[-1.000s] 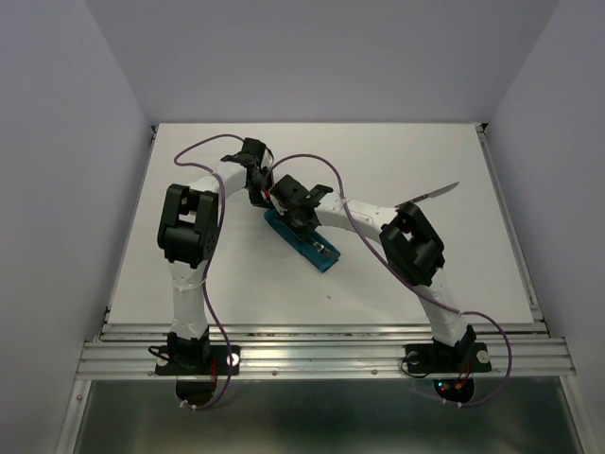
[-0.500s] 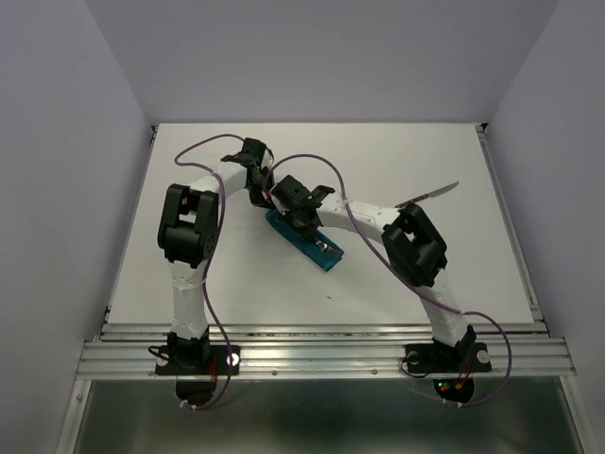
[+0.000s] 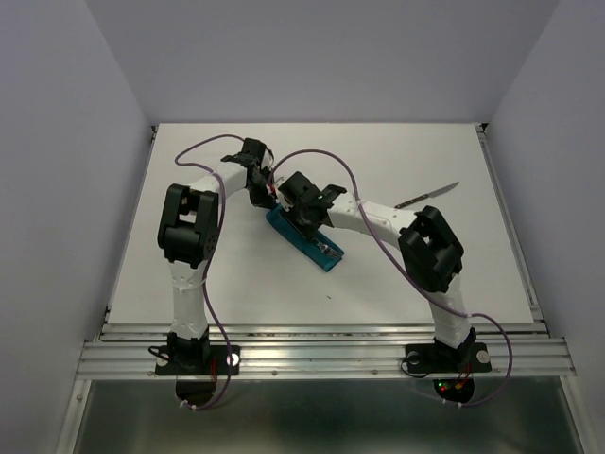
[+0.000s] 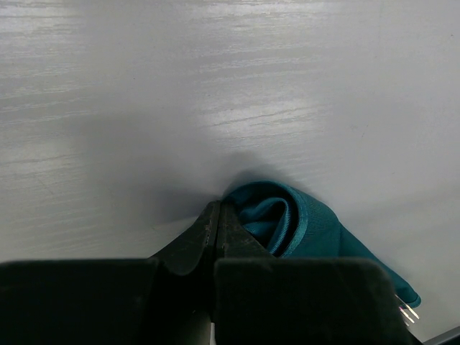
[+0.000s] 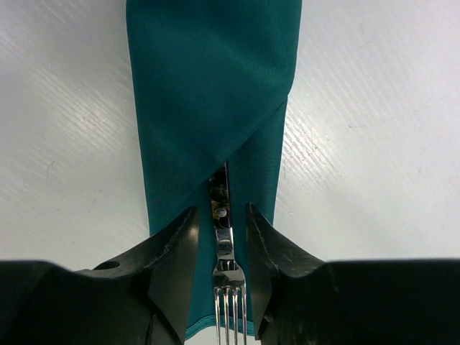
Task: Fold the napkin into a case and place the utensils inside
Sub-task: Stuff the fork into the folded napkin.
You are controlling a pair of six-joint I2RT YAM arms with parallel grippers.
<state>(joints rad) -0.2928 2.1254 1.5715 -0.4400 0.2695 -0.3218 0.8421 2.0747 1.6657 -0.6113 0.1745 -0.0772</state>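
Observation:
The napkin is folded into a narrow teal case (image 3: 284, 230) that lies slanted at the table's middle. The silver fork (image 5: 224, 251) has its handle tucked into the case's diagonal fold, and its tines stick out at the near end (image 3: 327, 250). My right gripper (image 5: 221, 223) stands open, one finger on each side of the fork's neck, touching neither side. At the case's far end my left gripper (image 4: 218, 207) is shut on the cloth's edge, where the teal fold (image 4: 309, 226) gapes open. The knife (image 3: 430, 196) lies alone on the table to the right.
The white table (image 3: 189, 274) has grey walls on three sides and a metal rail at the near edge. Both arms cross over its middle, the left one (image 3: 189, 227) bent on the left, the right elbow (image 3: 433, 248) on the right.
My right gripper has opened and let go of the fork, which stays in the case. The right elbow has swung to the right. The left gripper has held still.

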